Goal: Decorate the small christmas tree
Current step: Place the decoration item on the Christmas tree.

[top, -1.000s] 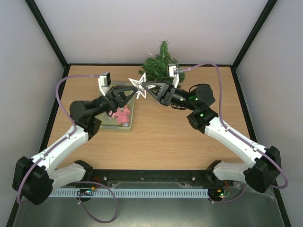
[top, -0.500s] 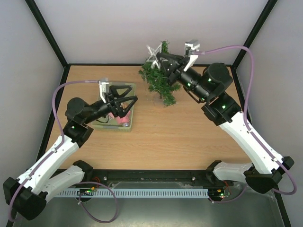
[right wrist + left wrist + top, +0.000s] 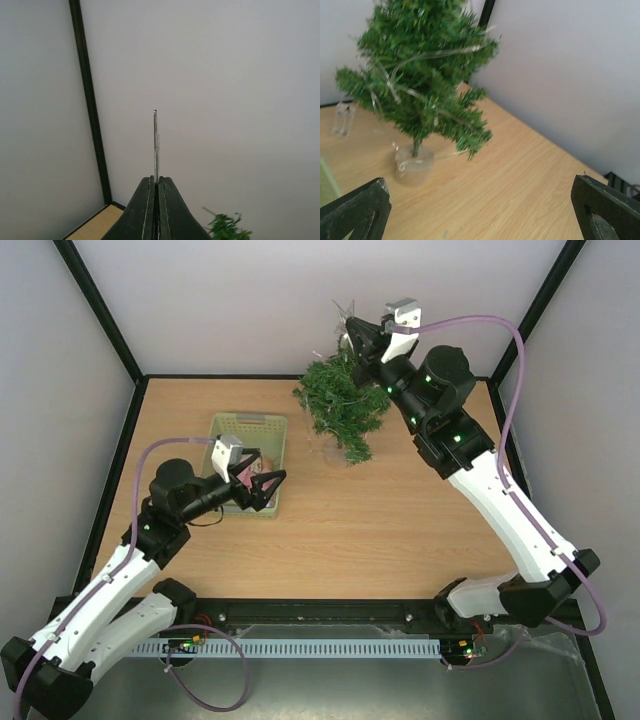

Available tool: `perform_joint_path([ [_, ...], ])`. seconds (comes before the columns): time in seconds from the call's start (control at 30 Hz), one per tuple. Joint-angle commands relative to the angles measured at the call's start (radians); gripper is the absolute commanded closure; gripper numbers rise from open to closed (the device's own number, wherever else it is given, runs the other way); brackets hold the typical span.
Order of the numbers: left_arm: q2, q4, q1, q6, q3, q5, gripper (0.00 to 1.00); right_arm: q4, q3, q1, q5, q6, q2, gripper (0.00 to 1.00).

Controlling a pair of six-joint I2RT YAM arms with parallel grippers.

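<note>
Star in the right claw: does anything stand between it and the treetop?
Nothing visible does. The right claw holds the star edge-on in open air near the top of the tree. The left claw is open, low by the basket, well clear of that path.

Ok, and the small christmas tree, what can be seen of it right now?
The small christmas tree is a miniature cone of bushy dark green needle branches, seemingly plastic, with thin pale strands draped through them. Its short stem sits in a round, pale translucent base resting on the wooden table near the far edge. The right hand holds a star above its top; whether they touch cannot be told.
</note>
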Motion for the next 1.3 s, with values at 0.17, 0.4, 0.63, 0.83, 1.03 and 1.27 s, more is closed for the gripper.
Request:
perform_joint_path([
  [0.17,-0.022,-0.072,-0.003,0.089,-0.007,-0.041,0.0,0.163,0.042,-0.107,-0.141,-0.01,0.077,0.98],
  [0.4,-0.041,-0.088,-0.003,0.103,-0.008,-0.04,0.0,0.087,0.128,-0.123,-0.104,-0.036,0.14,0.98],
  [0.63,-0.053,-0.091,-0.002,0.108,-0.007,-0.034,0.0,0.084,0.139,-0.141,-0.12,-0.018,0.172,0.98],
  [0.83,-0.06,-0.096,-0.002,0.111,-0.009,-0.034,0.0,0.093,0.141,-0.147,-0.123,-0.013,0.194,0.98],
  [1.03,-0.065,-0.097,-0.002,0.114,-0.011,-0.034,0.0,0.083,0.159,-0.152,-0.104,-0.032,0.208,0.98],
  [1.27,-0.066,-0.096,-0.001,0.115,-0.01,-0.032,0.0,0.053,0.173,-0.154,-0.091,-0.049,0.213,0.98],
])
